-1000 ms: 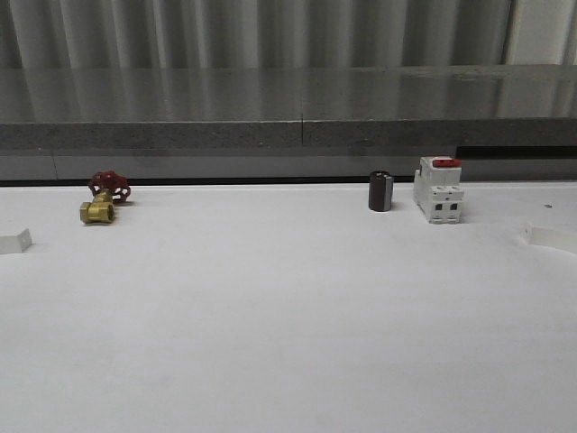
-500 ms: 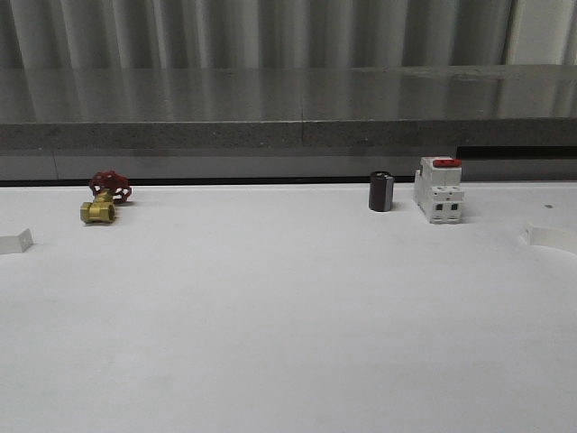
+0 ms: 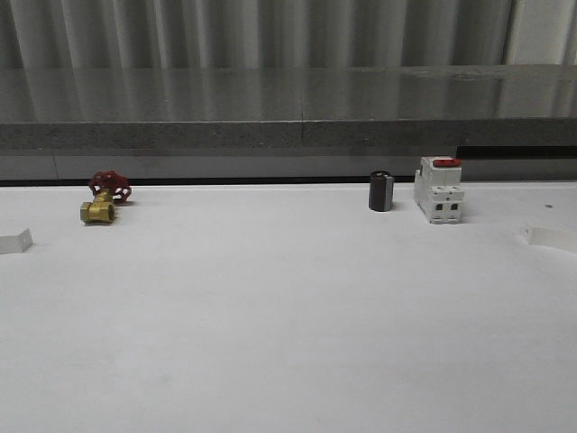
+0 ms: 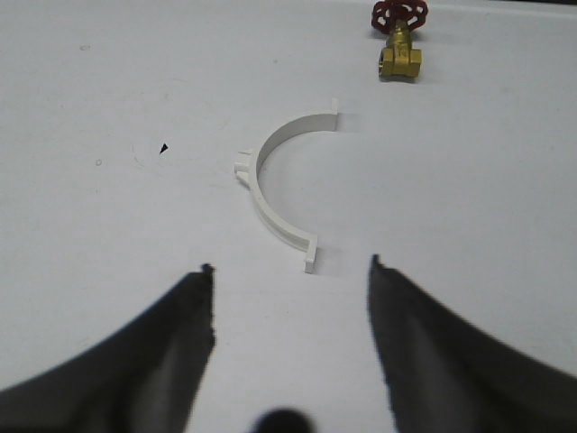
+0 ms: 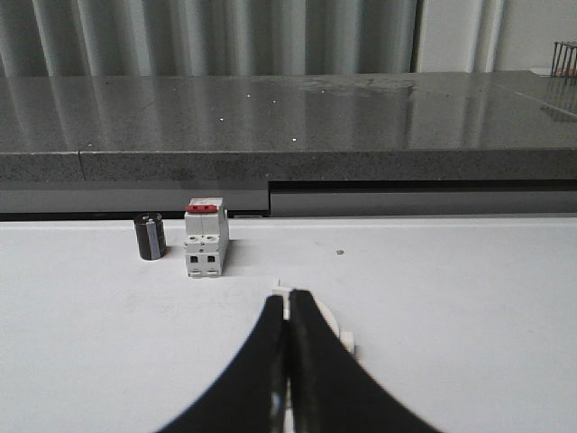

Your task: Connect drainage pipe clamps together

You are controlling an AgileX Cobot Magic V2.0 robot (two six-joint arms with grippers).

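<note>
Clamp halves apart on the desk (image 3: 288,316)
Left end effector (image 4: 288,271) spread wide before one clamp half (image 4: 279,185); right end effector (image 5: 287,311) pinched onto the other clamp half (image 5: 329,327).

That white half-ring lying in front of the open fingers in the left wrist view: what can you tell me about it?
The white half-ring looks like thin, smooth plastic bent into a semicircle. Each end turns out into a small flat tab, and a little lug sticks out from the middle of its outer curve. It lies on the white table, touching nothing else. The brass valve with a red handwheel sits apart from it. The left gripper is open, its fingers short of the piece.
</note>
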